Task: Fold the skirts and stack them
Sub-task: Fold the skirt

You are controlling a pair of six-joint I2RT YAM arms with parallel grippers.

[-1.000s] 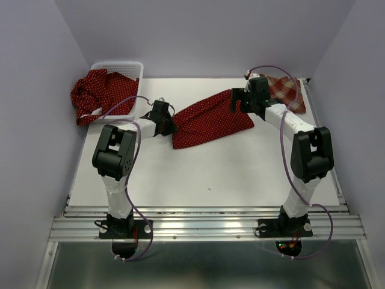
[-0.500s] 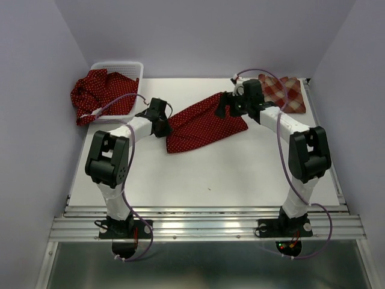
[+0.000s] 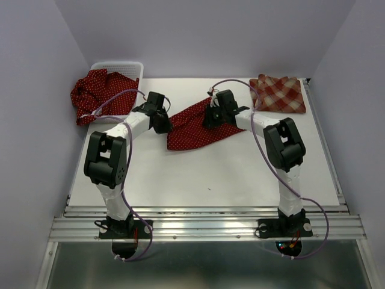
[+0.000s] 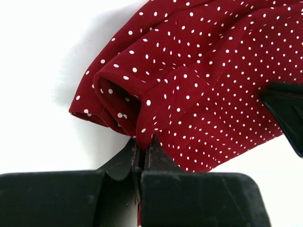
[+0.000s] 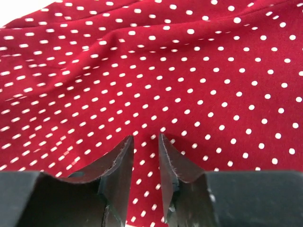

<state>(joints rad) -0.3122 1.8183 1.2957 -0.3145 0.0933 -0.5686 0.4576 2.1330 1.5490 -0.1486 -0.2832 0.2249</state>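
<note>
The dotted skirt (image 3: 194,129) lies mid-table in the overhead view, its long axis slanting from lower left to upper right. The left gripper (image 4: 142,146) is clamped on its left edge. The right gripper (image 5: 144,142) sits on the upper middle, jaws narrowly apart; gripping or not, I cannot tell. Any fold, I'd judge, runs between them.

Left gripper (image 4: 142,142) jaws pinched tight on dotted skirt (image 4: 203,71) edge — arm stretched forward, low. Right gripper (image 5: 144,139) tipped down, jaws narrowly apart, forearm swung inward.
</note>
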